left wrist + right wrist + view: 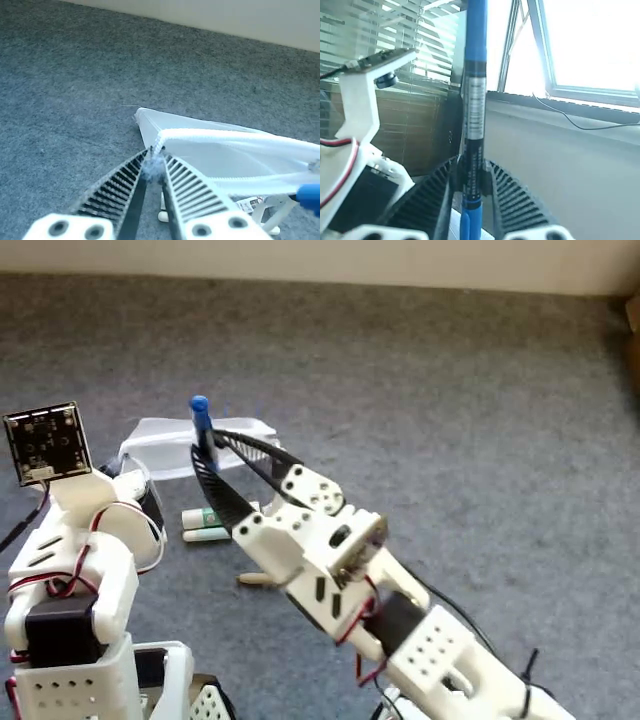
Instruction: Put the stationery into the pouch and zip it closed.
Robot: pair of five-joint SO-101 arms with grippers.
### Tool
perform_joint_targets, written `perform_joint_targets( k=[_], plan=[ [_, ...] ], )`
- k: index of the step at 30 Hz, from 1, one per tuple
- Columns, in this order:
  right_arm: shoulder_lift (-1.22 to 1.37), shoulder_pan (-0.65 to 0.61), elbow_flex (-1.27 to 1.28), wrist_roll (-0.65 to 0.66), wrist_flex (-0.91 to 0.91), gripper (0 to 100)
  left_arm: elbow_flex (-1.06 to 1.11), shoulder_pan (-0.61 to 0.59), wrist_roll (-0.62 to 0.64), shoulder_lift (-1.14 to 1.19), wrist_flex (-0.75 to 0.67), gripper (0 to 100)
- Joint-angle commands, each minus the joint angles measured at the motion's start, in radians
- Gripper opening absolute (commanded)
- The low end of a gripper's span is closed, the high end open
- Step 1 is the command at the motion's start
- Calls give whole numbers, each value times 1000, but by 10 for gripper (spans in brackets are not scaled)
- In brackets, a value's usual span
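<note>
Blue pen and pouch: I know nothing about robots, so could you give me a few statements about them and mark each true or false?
1. The right tool is shut on the blue pen. True.
2. The blue pen lies flat on the grey surface. False: it stands upright in the right tool.
3. The left tool pinches an edge of the pouch. True.
4. The pouch is zipped closed. False: its mouth gapes open, the two zipper edges apart.
5. A white and green stick lies on the grey surface near the pouch. True.
</note>
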Motion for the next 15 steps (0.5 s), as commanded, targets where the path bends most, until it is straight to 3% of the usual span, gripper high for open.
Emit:
perform_joint_targets(
  k=[1,15],
  plan=[
    [94,-7,-12,-9,-179,5,-15,24,11,4,-6,7],
    [412,48,-7,-9,-447,5,-15,22,11,4,-5,7]
  ],
)
